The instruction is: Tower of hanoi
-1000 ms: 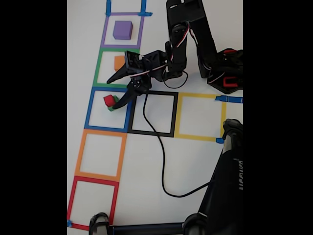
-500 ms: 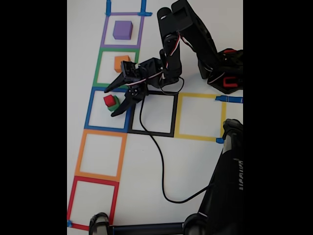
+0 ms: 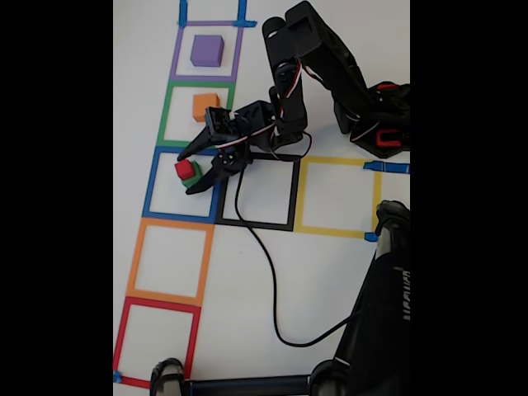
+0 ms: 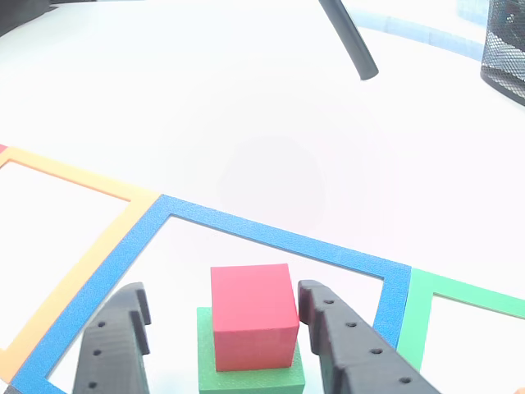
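since the red cube (image 4: 252, 316) sits on the green cube (image 4: 248, 377), the gripper (image 4: 221, 328) straddles it, jaws wide, not yet touching; likely lifting the red alone

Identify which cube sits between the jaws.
The red cube, smallest of the four, stacked on the green cube inside the blue tape square; open jaws flank it.

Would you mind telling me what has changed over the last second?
The gripper stayed open and moved into place around the red cube, which still sits on the green cube. The purple cube and orange cube stayed put.
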{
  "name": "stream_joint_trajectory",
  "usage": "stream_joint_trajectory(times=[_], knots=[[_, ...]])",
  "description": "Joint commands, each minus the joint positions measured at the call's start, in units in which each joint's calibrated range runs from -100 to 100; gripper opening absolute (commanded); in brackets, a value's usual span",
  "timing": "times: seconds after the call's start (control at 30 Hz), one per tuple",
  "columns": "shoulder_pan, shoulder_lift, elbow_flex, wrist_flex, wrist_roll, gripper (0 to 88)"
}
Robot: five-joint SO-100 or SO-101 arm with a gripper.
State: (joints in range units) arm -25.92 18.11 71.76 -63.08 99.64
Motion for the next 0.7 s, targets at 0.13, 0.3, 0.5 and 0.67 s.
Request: stream_joint_trajectory(times=[0.13,0.3,0.5,0.67], knots=[[-1.0,0.0,-0.9,-1.1,0.4,10.3],[-1.0,0.3,-0.9,-1.1,0.4,8.7],[-1.0,0.7,-0.9,-1.1,0.4,5.3],[-1.3,0.6,-0.9,-1.0,0.4,4.3]])
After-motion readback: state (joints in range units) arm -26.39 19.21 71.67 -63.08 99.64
